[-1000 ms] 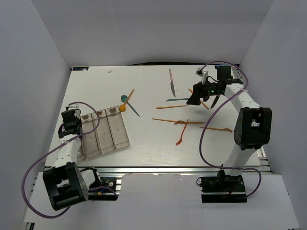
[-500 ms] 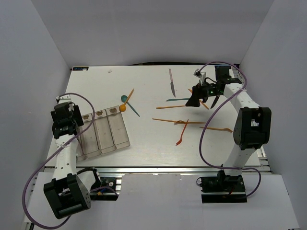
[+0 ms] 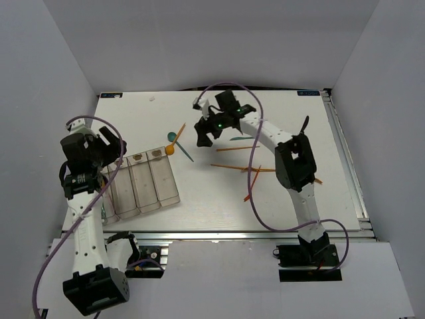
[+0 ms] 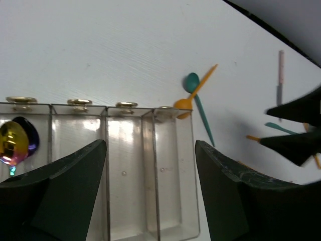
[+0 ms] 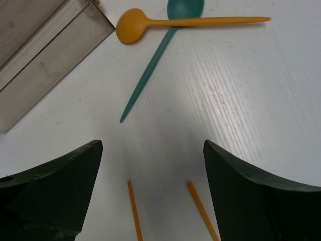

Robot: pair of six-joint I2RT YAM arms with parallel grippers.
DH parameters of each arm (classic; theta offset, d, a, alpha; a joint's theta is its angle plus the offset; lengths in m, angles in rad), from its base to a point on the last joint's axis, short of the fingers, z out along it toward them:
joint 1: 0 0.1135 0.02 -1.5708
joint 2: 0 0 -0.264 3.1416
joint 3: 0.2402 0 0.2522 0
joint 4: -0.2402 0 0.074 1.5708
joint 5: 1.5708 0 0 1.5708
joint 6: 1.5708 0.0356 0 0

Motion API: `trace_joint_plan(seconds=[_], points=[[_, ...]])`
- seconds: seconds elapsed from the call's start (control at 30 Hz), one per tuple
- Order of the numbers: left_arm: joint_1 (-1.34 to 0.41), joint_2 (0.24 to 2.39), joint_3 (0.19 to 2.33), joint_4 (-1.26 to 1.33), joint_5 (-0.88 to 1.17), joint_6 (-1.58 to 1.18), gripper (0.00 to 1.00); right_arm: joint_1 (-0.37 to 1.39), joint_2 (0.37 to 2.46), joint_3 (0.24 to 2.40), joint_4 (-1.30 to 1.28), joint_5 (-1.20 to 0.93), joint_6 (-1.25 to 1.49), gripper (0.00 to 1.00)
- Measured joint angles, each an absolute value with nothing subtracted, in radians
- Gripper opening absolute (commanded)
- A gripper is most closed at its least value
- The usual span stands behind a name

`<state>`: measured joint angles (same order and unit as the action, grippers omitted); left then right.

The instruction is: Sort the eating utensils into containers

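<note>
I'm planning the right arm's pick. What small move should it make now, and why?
Probably ease the right gripper forward and down onto the orange spoon: its jaws are open and empty, and that spoon lies on top of the teal spoon just ahead, beside the containers.

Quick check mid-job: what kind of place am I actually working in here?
Most likely a lab test cell, not a kitchen: a bare white table boxed in by plain panel walls, an aluminium rail along its near edge, and utensils scattered for sorting into clear containers.
</note>
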<state>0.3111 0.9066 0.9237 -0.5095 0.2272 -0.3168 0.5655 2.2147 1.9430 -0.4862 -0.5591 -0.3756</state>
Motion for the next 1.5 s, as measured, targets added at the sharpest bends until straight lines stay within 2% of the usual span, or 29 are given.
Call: trace_joint_plan(seconds=[0.33, 0.63, 0.73, 0.77, 1.1, 1.13, 1.2, 1.23, 1.5], points=[[0.311, 0.779, 0.933, -0.649, 0.310, -0.414, 0.84, 0.711, 2.342, 1.938, -0.256, -0.378, -0.155, 0.84], [0.311, 0.738, 0.949, -0.731, 0.324, -0.424, 0.84, 0.748, 2.529, 2.109, -0.195, -0.216, -0.054, 0.79], [0.311, 0.735, 0.949, -0.744, 0.325, -0.434, 0.84, 0.764, 2.528, 2.101, -0.190, -0.161, -0.054, 0.71], [0.311, 0.734, 0.949, -0.748, 0.324, -0.439, 0.84, 0.770, 2.524, 2.090, -0.181, -0.138, -0.057, 0.63], [0.311, 0.739, 0.949, -0.759, 0.323, -0.479, 0.84, 0.797, 2.418, 1.887, -0.088, 0.015, -0.100, 0.22], [0.311, 0.740, 0.949, -0.759, 0.324, -0.483, 0.84, 0.797, 2.405, 1.866, -0.087, 0.018, -0.106, 0.13], [0.311, 0.740, 0.947, -0.757, 0.327, -0.491, 0.84, 0.796, 2.384, 1.834, -0.085, 0.017, -0.117, 0.02], [0.311, 0.740, 0.944, -0.755, 0.331, -0.496, 0.84, 0.793, 2.378, 1.827, -0.087, 0.015, -0.121, 0.00], [0.311, 0.778, 0.884, -0.720, 0.399, -0.562, 0.85, 0.740, 2.347, 1.816, -0.164, -0.115, -0.138, 0.00]])
